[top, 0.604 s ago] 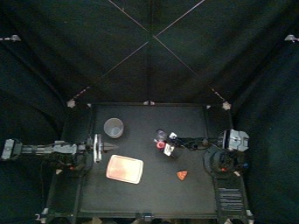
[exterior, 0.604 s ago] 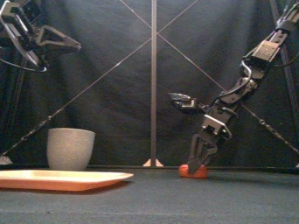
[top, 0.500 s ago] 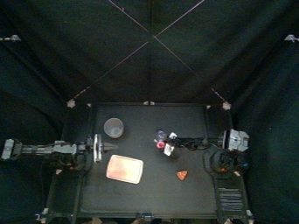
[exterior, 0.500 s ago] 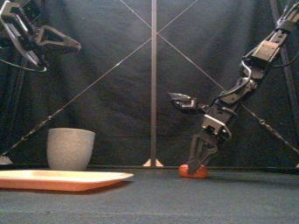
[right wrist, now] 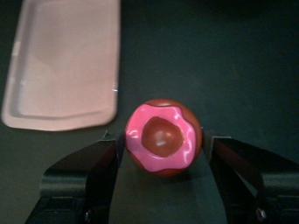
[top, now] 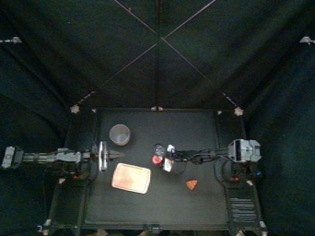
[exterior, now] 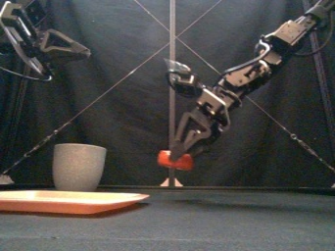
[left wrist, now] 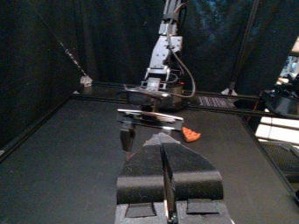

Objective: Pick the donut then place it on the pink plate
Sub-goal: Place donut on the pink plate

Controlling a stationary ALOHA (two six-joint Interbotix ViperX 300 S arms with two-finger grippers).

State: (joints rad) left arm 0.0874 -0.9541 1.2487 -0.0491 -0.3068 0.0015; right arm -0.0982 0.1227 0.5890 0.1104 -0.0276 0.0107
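Picking looks done: the right hand point(exterior: 181, 155) pinches the donut point(right wrist: 163, 137) clear above the worktop point(top: 185, 199), at 1 o'clock from the empty pink plate point(top: 132, 177). Carrying and placing are left. Its iced face points up the hand, and it is nearly round, slightly longer along the jaws. The left hand point(left wrist: 167, 150), closed and empty, rests at 9 o'clock.

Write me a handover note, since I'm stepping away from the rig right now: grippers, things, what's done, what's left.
Right gripper: shut on the pink-iced toy donut, held in the air.
Left gripper: shut, empty, resting at the left.
Flat pink tray: front left, empty; the donut is beside it, not yet over it.
Done: the pick.
Left: carry it over the tray, set it down, release.
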